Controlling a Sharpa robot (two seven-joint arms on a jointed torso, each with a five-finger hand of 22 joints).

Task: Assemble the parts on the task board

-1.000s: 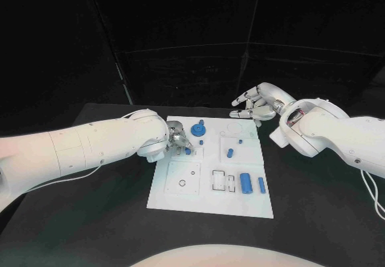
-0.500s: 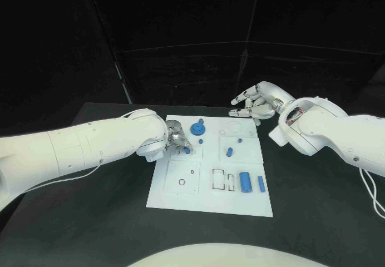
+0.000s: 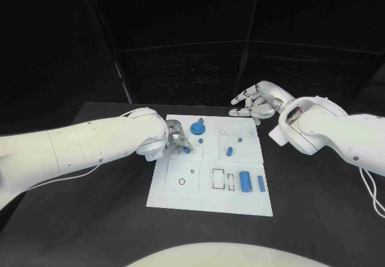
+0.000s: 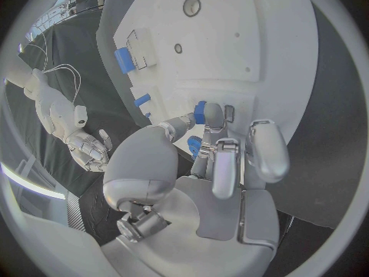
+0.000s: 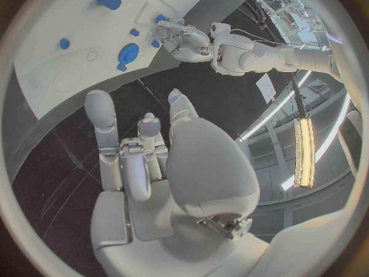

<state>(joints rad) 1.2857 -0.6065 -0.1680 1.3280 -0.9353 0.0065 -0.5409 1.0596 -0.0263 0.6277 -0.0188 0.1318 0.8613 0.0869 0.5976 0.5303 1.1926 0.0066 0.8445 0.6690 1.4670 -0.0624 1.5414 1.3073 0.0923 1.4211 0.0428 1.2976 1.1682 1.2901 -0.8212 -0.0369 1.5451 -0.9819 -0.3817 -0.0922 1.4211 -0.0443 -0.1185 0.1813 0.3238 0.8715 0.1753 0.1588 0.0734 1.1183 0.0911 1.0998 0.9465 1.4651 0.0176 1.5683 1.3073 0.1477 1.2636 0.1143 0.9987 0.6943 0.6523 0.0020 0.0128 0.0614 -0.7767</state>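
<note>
The white task board lies in the middle of the black table. My left hand is over its far left part and pinches a small blue part between thumb and a fingertip, low over the board. A second blue piece shows under the fingers. My right hand hovers beyond the board's far right corner, fingers spread and holding nothing. On the board are a blue disc with a knob, a blue peg, a thick blue cylinder and a slim one.
Black table surrounds the board on all sides. Recesses and outlines mark the board's near left part. My left forearm lies across the table's left side, my right forearm over its right side.
The right hand has not moved. The left hand stays in the same place with the blue part.
</note>
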